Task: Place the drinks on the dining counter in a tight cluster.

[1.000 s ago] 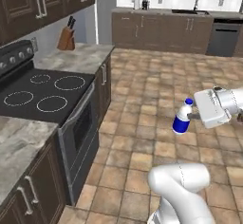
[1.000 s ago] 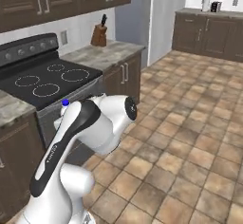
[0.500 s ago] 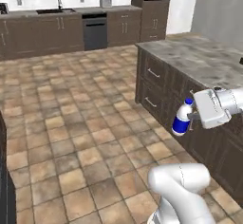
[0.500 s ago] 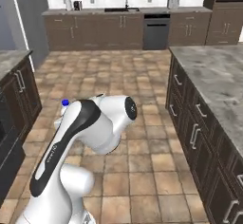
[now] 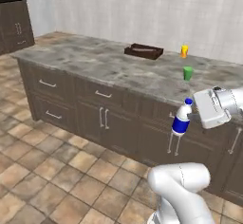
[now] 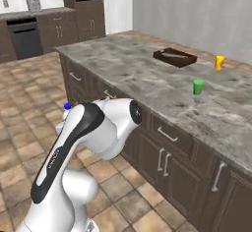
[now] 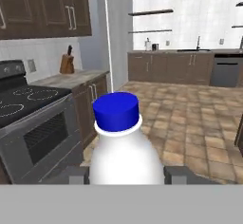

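While the hand (image 5: 191, 117) grips the white bottle (image 5: 181, 119), the dining counter (image 5: 104, 66) stands beyond.

Two cups (image 5: 188, 73) and a tray (image 5: 144, 51) sit on the dining counter (image 5: 95, 64).

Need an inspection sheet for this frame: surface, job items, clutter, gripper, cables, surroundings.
Surface: dining counter, grey-brown marbled stone over brown drawers.
Job's things: white bottle with blue cap, held upright in front of the drawers, below counter-top level; other drinks nothing seen.
Clutter: green cup, yellow-orange cup, dark tray on the counter, spaced apart.
Gripper: gripper shut on the white bottle.
Cables: nothing seen.
Surroundings: tiled floor; stove in hand view.
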Tool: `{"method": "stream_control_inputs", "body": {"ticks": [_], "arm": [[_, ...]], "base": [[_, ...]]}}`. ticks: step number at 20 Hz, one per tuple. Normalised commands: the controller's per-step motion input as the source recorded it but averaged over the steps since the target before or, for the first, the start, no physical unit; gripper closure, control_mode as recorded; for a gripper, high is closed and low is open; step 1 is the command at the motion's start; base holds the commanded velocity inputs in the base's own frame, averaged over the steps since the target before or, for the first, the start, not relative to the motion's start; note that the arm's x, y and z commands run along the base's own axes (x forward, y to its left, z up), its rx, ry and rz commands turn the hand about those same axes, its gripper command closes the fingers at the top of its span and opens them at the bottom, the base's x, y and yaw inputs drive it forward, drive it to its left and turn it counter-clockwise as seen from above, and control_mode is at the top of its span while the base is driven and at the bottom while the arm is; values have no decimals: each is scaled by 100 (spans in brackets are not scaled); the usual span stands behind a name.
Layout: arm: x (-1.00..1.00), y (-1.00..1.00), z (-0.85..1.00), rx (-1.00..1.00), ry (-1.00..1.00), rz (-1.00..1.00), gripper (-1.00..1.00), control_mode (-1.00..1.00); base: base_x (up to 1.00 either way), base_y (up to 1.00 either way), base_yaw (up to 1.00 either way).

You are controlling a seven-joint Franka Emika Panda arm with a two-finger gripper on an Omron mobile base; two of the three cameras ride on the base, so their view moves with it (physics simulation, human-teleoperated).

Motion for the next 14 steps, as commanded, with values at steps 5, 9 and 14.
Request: {"method": "stream_control_inputs", "body": {"ticks": [5,9,14], "arm": [[0,0,0,0,0,0,100,100],[0,0,0,0,0,0,100,100],[0,0,0,0,0,0,100,100]], "base": [[0,1,-95],[0,0,-96],[32,0,-48]]}}
